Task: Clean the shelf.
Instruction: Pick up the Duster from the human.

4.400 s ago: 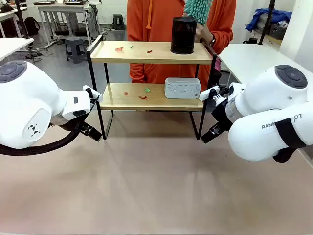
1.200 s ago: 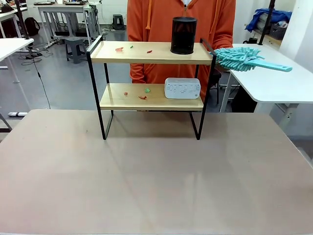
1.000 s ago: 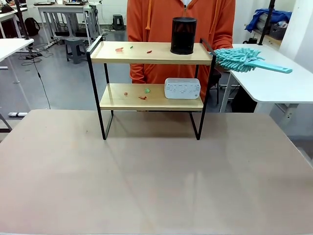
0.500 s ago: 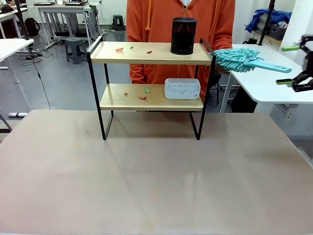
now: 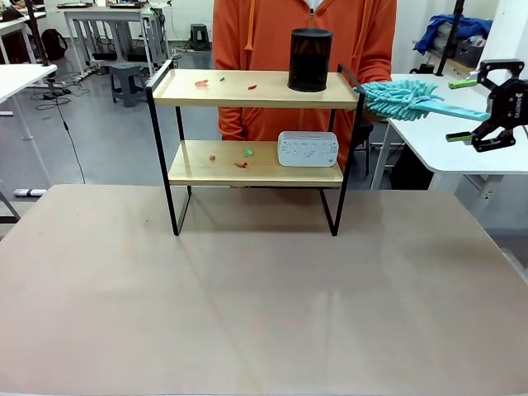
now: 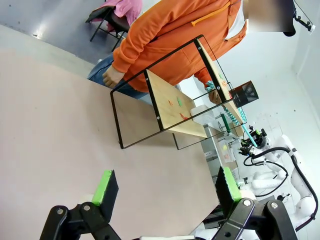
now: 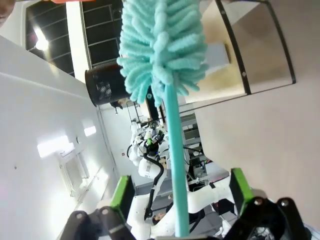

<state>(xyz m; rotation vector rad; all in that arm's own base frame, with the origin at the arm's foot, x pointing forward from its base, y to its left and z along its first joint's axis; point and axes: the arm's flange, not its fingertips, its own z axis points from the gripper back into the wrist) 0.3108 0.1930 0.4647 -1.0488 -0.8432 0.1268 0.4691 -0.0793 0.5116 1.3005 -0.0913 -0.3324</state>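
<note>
At far right | right pincer [image 5: 460, 110] moved in | open, straddling duster [image 5: 404, 97] handle

Remotely, I counted 1 shelf [image 5: 181, 89], 1 person [image 5: 264, 33], 1 duster [image 5: 404, 97], 1 blk cylinder [image 5: 310, 59], 1 white box [image 5: 308, 149], 6 scraps [image 5: 201, 82].

Scraps [image 5: 241, 164] on shelf [image 5: 272, 98] too small to identify; arm behind right gripper [image 5: 460, 110] cut by picture edge.

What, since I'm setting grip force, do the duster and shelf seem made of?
Duster: fluffy teal fibre head, chenille-like tufts; smooth teal handle, probably plastic. Shelf: pale matte boards, apparently wood; thin black frame, likely painted metal.
</note>
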